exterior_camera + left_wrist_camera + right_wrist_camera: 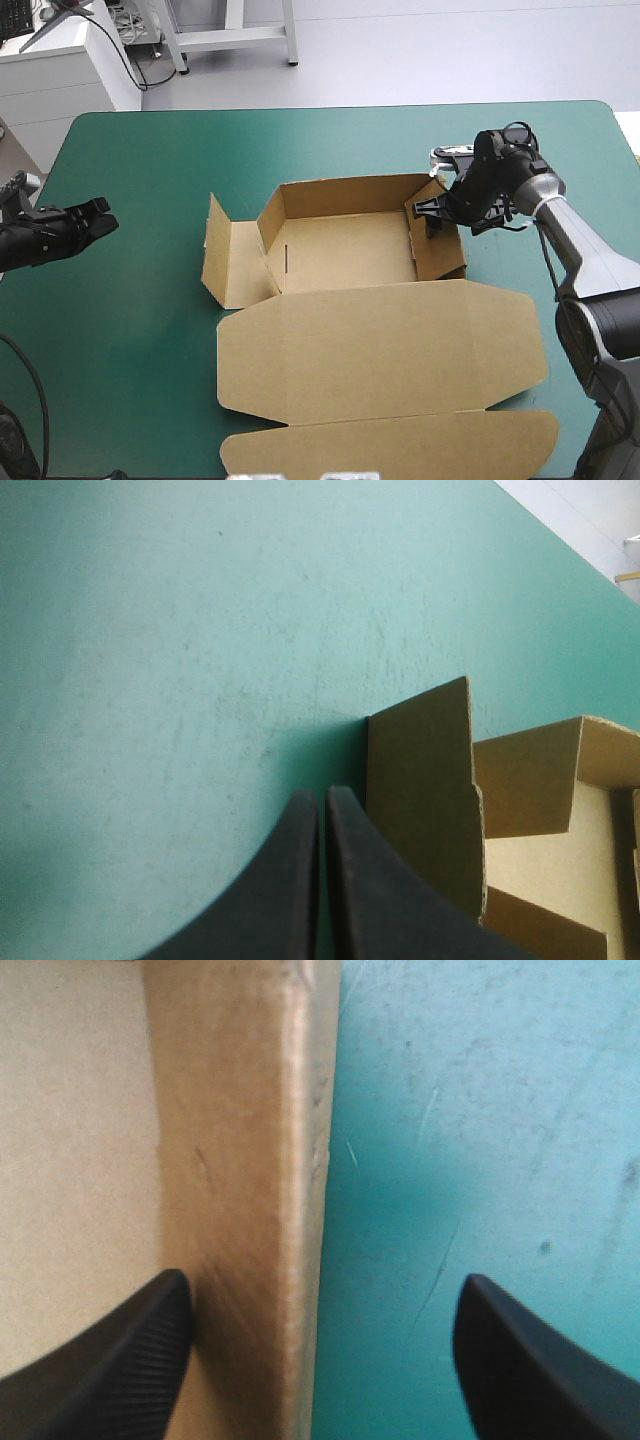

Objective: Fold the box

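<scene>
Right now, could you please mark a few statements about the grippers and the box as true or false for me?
1. The left gripper is shut. True.
2. The right gripper is shut on the box. False: it is open, with one finger inside the right wall and one outside it.
3. The lid lies flat, toward the table's near edge. True.
4. The left gripper grips the left flap. False: it is apart from that flap, over the bare teal-green cover.
</scene>
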Robot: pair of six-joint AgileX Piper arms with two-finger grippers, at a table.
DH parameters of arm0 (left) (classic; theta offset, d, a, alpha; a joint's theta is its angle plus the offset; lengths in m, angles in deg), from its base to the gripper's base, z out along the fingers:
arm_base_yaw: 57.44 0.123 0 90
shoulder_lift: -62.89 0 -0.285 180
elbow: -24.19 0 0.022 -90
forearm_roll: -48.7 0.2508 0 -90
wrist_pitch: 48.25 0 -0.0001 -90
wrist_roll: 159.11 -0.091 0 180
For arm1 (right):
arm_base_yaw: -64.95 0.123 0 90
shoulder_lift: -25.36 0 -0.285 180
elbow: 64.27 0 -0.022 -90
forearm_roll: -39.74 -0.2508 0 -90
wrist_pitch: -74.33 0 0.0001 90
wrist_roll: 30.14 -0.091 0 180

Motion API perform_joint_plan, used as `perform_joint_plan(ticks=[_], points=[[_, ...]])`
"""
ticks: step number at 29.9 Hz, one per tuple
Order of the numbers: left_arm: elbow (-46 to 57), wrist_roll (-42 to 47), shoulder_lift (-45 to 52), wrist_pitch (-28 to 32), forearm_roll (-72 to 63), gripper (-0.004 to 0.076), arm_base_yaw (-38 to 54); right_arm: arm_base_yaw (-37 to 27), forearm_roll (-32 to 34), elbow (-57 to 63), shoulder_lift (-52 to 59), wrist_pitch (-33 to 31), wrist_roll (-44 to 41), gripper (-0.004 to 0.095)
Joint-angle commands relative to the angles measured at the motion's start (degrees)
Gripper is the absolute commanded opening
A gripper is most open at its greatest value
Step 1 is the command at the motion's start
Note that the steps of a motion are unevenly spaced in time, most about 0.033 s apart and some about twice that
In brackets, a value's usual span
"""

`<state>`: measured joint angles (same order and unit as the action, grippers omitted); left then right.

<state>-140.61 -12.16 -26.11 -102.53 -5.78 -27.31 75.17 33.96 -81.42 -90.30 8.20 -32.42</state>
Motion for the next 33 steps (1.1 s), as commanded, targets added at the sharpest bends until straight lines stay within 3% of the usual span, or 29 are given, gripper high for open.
perform_joint_plan(ticks=[1, 4, 11, 20, 26, 30, 33], points=[[-1.3, 0.2, 2.1, 1.1, -2.9, 0.0006, 0.2, 0.0, -0.5, -1.6, 2.9, -0.8, 0.8, 0.0385], [-1.3, 0.2, 2.1, 1.1, -2.9, 0.0006, 0.2, 0.0, -2.0, -1.6, 2.9, -2.3, 4.3, -0.0009], [-1.3, -0.9, 2.1, -2.5, -1.5, 0.0006, 0.2, 0.0, -5.4, -2.3, 4.4, -0.6, 5.9, 0.0001], [-1.3, 1.2, 2.1, -1.3, -0.4, 0.0006, 0.2, -0.1, -9.2, -4.6, 14.5, 1.9, 6.9, 0.0], [-1.3, 1.6, 1.9, -2.5, -2.1, 0.0017, 0.2, -0.1, -17.1, -4.6, 21.9, 1.9, 12.0, 0.0], [-1.3, -0.2, 0.6, -5.5, -2.2, 0.0063, 0.2, -0.1, -20.4, -4.6, 24.3, 4.1, 13.7, 0.0], [-1.3, -1.2, -0.1, -6.3, -1.9, 0.0158, 0.2, -0.1, -20.4, -4.6, 24.5, 5.1, 13.9, 0.0]])
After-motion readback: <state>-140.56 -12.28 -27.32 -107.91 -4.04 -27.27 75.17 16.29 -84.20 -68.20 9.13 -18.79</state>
